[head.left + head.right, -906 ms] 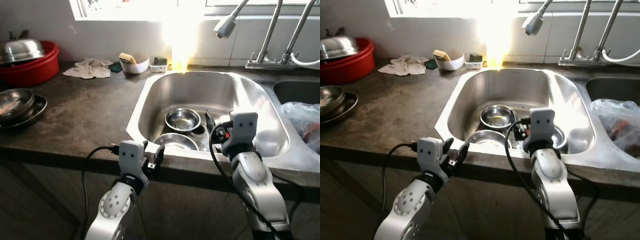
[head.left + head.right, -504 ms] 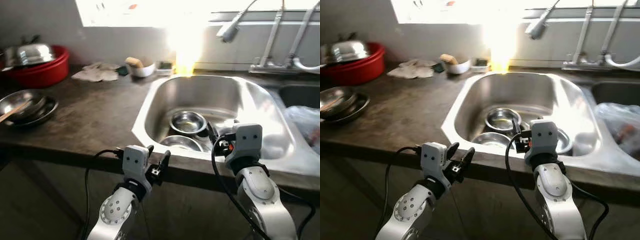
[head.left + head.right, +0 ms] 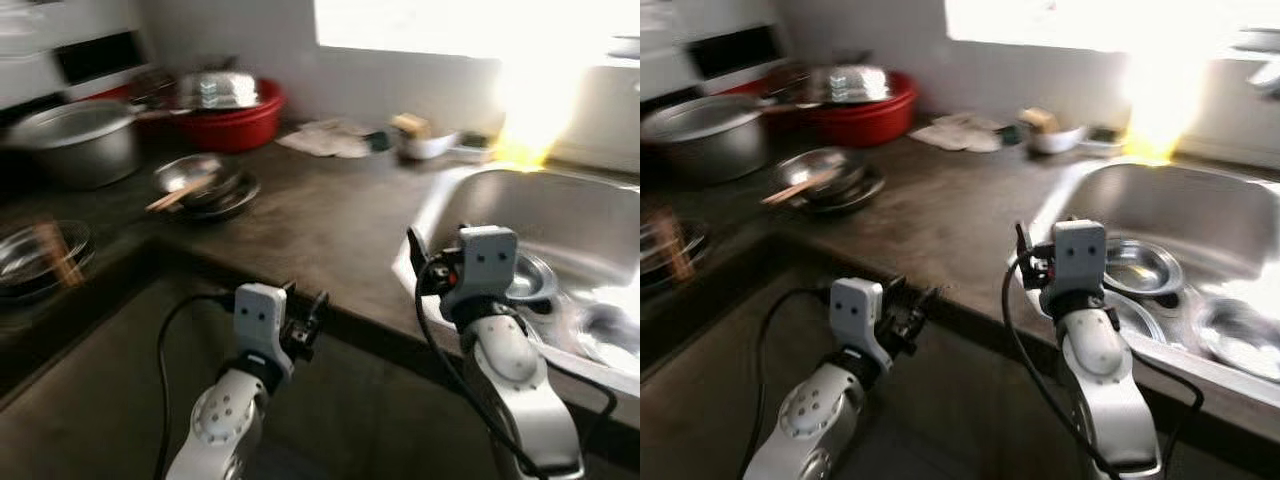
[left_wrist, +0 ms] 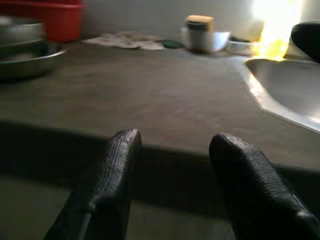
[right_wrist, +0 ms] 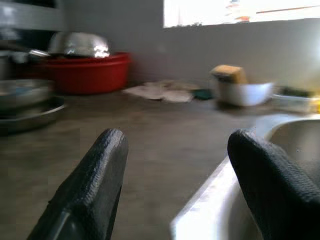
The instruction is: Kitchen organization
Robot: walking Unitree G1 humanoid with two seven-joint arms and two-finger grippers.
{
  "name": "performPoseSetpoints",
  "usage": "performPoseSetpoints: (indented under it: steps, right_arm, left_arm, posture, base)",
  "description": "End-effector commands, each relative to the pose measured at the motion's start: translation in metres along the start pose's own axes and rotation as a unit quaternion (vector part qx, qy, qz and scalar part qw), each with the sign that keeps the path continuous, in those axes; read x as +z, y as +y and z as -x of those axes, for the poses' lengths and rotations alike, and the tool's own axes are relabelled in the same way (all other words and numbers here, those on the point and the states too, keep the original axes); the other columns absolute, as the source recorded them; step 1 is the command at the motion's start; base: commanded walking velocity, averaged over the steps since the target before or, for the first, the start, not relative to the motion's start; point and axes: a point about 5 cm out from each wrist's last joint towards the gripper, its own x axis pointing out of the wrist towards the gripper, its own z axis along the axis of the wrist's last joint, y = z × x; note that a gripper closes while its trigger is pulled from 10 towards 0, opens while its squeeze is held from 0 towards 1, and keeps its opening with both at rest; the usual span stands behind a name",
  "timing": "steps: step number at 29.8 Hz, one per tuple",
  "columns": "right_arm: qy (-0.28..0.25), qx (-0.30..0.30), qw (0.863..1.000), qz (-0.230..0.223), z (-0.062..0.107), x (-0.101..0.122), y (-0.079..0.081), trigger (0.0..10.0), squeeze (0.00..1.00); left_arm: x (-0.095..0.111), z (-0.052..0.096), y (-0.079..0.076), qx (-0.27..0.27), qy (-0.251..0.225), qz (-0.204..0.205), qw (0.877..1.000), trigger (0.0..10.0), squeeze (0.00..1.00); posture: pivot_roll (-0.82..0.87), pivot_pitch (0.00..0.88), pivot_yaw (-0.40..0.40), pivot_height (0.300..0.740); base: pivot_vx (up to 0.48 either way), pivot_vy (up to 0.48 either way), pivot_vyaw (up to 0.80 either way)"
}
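- The head views have swung leftward since a moment ago: the stainless steel sink (image 3: 560,215) now sits at the right, and the dark stone counter (image 3: 320,215) fills the middle.
- Newly in view: stacked steel bowls with chopsticks (image 3: 198,182) and a large metal pot.
- The left gripper (image 4: 172,165) and right gripper (image 5: 175,165) are both spread, empty, at the counter's front edge.
- Probably turning toward the dishes on the counter.

Home kitchen, steel sink (image 3: 560,215), dark countertop (image 3: 320,215), pots, red basin (image 3: 235,120)

steel bowls (image 3: 528,277) in sink (image 3: 600,215), stacked bowls (image 3: 196,180) on counter (image 3: 320,215)
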Motion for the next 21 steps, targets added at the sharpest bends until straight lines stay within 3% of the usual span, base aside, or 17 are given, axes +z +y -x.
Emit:
performPoseSetpoints:
  steps: [1,8,16,21]
  right_arm:
    - [0.003,-0.004,1.000,-0.006,0.0006,0.0004,-0.0004,10.0,0.00]
    - [0.006,-0.004,1.000,-0.011,0.0005,-0.0004,0.0011,10.0,0.00]
    - [0.010,-0.003,1.000,-0.016,-0.0005,-0.0012,0.0023,10.0,0.00]
    - [0.010,0.003,1.000,-0.021,-0.0014,-0.0015,0.0032,10.0,0.00]
  left_arm:
    - [-0.0003,-0.0005,0.0019,0.001,0.004,-0.002,1.000,10.0,0.00]
    - [0.0008,-0.0009,0.0007,-0.007,0.000,-0.001,1.000,10.0,0.00]
    - [0.0013,-0.0017,0.0020,-0.003,-0.001,-0.003,1.000,10.0,0.00]
    - [0.0010,-0.0009,0.0032,0.001,0.001,-0.002,1.000,10.0,0.00]
  posture:
    - [0.08,0.000,0.028,0.740]
    - [0.08,0.000,0.035,0.740]
    - [0.08,0.000,0.035,0.740]
    - [0.08,0.000,0.033,0.740]
  base:
    - [0.000,0.000,0.80]
    - [0.000,0.374,0.80]
    - [0.000,0.000,0.80]
    - [0.000,0.466,0.80]
